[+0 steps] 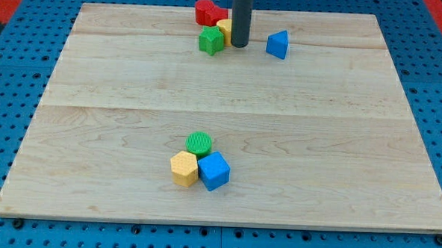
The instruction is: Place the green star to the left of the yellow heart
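Note:
The green star (211,41) sits near the view's top, just left of centre. The yellow heart (224,29) is right behind it and to its right, touching it, and is partly hidden by my rod. My tip (239,45) rests on the board just right of the green star and against the yellow heart's right side. A red block (207,12) lies just above and left of the heart, touching it.
A blue triangular block (278,44) lies right of my tip. Near the view's bottom, a green cylinder (199,143), a yellow hexagonal block (184,169) and a blue cube (214,171) cluster together. The wooden board (340,144) lies on a blue pegboard.

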